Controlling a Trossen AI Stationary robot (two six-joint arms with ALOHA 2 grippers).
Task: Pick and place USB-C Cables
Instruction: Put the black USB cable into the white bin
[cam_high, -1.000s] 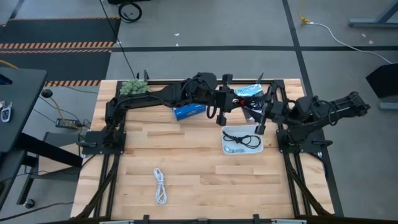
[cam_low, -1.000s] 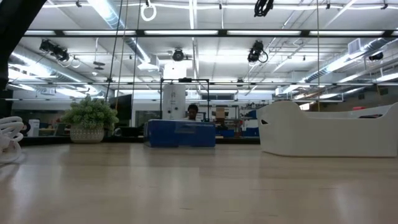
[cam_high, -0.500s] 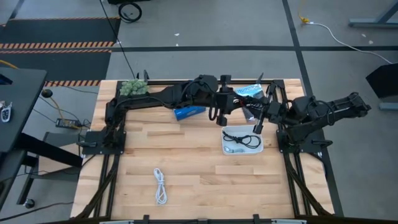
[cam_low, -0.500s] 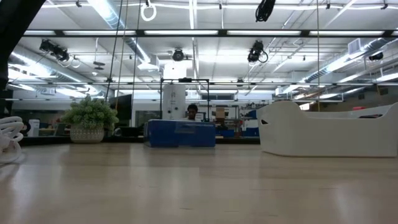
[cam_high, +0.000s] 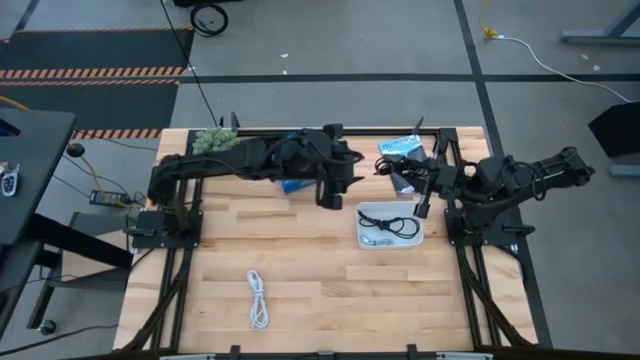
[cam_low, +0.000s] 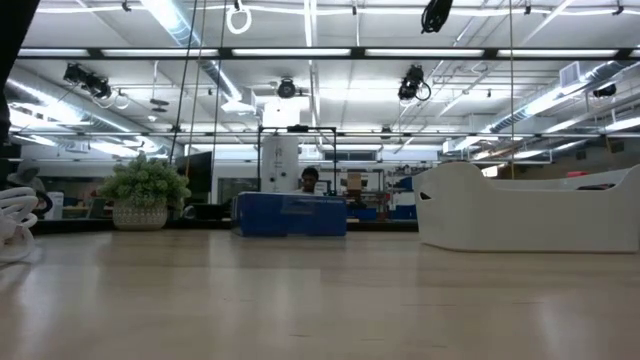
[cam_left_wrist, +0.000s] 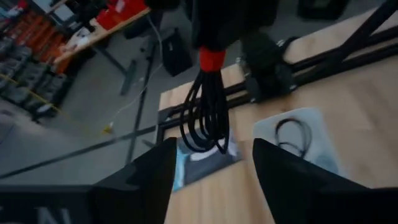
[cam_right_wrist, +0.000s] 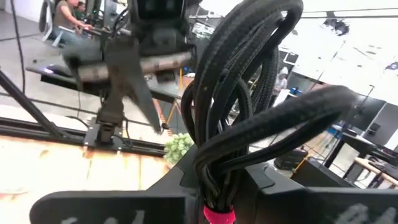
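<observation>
Cable bundle, black with red band (cam_left_wrist: 207, 102), is pinched in the right gripper (cam_high: 402, 181), fingers pressed on it at the red-banded end; the loops stand free of the fingers in the right wrist view (cam_right_wrist: 245, 93). In the high view that gripper sits above the far side of the worktop (cam_high: 300, 270), just beyond the white tray (cam_high: 390, 238) and near the flat black-and-white packet (cam_high: 400, 146).

Left gripper (cam_high: 333, 190) is beside the blue box (cam_high: 292, 184), apart from the bundle. Its fingers (cam_left_wrist: 140, 180) are spread and hold nothing.

Other cables: a black one (cam_high: 390, 220) lies coiled inside the tray, with something paler beside it that I cannot make out. White cable (cam_high: 258, 297) lies alone on the near part of the worktop, well apart from both arms; the low view shows its coils at the edge (cam_low: 14, 222).

Judgement: held cable looks bound for the tray, the white one not yet picked.

Risks from here:
- Grip is on one end only, so the free loops may swing and catch the tray wall or drape over the rim when released.
- Loops could snag the black cable already in the tray and drag it out as the gripper lifts off.
- The two arms are close together over the far side; either one crossing toward the tray could clip the other.
</observation>
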